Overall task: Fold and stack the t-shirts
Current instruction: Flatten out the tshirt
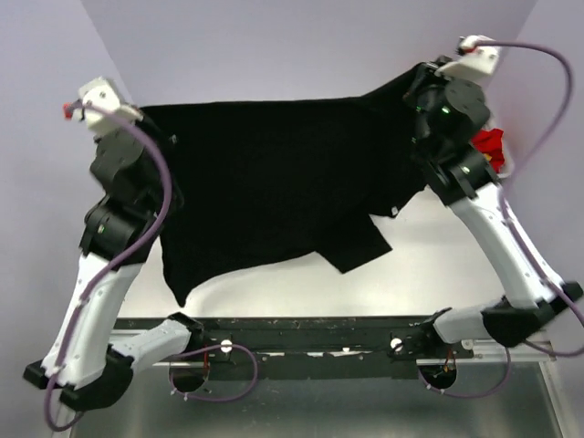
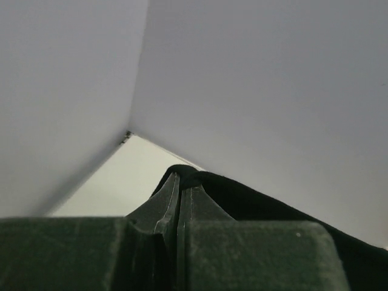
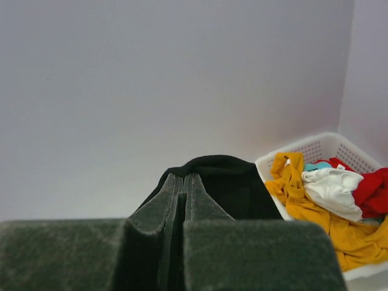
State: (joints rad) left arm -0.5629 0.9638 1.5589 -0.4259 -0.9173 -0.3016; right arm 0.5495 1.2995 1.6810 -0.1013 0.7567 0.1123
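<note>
- Top view: a large black t-shirt (image 1: 274,182) of soft matte cloth is spread wide between the left arm (image 1: 119,182) and the right arm (image 1: 474,182), over the far half of the smooth white table (image 1: 438,255)
- Its upper edge runs almost straight from one wrist to the other; the lower edge is ragged, with one point drooping at the left and a folded flap sticking out at the lower right
- A crumpled bit of red cloth (image 1: 488,143) shows behind the right arm, at the table's right edge
- Left wrist view: the left gripper (image 2: 180,179) has its dark, ridged fingers pressed together, pinching a rolled edge of the black shirt, which trails off to the right; pale walls meet in a corner behind
- Right wrist view: the right gripper (image 3: 183,179) is likewise clamped tight on a rounded hump of the black shirt
- Just to the right stands a white plastic slatted basket (image 3: 315,145) holding a rumpled heap: an orange-yellow t-shirt (image 3: 303,209) draped over the rim, a white t-shirt (image 3: 327,189) on top, a red t-shirt (image 3: 373,191) at the far right
</note>
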